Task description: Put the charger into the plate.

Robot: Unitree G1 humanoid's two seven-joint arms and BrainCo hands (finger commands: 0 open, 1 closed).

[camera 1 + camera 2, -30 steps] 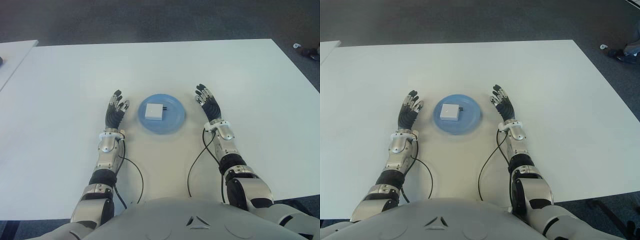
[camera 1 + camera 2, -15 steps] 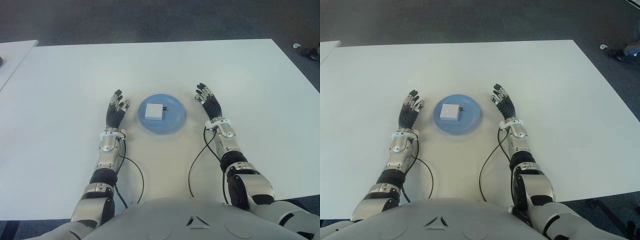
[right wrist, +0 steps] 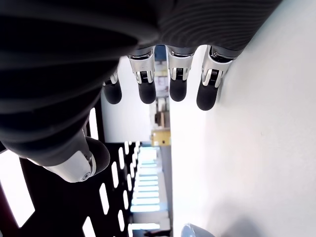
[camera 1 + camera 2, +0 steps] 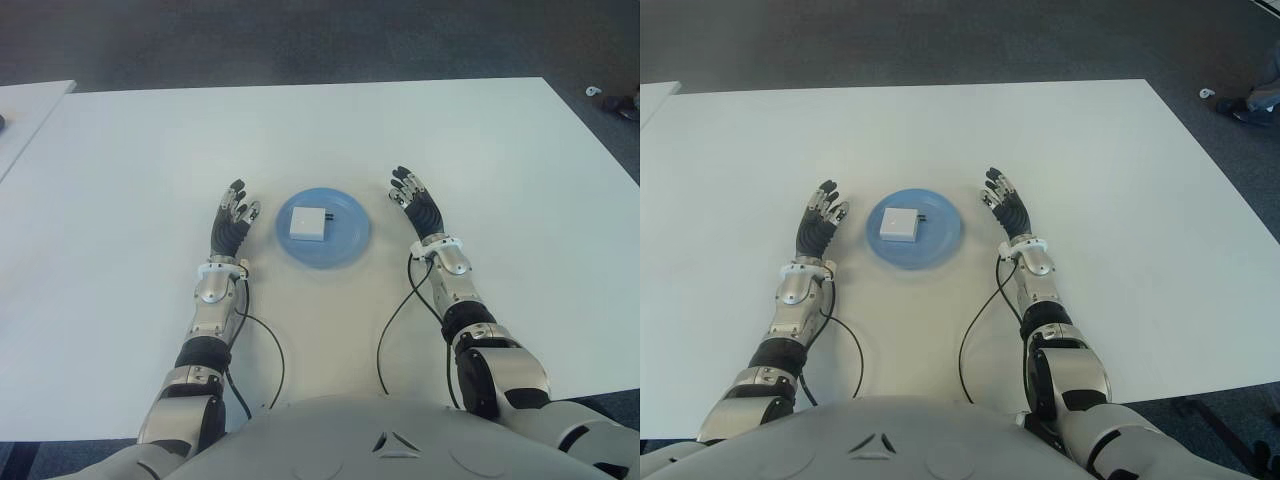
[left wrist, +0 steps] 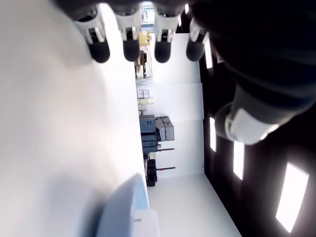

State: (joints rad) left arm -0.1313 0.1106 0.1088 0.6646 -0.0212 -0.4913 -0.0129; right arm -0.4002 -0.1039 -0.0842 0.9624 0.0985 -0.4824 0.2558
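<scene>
Barely any delta: left robot hand (image 4: 232,222) unmoved beside the plate, but its elbow and upper arm drifted slightly outward. Right robot hand (image 4: 416,207) nudged marginally, forearm settled a touch outward. Nothing else shifted.

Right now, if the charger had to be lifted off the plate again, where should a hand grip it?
Probably across the charger's two opposite plain side faces, coming from above. It lies flat in the blue plate, prongs towards the robot's right. The open right hand and left hand flank the plate; either looks close enough.
</scene>
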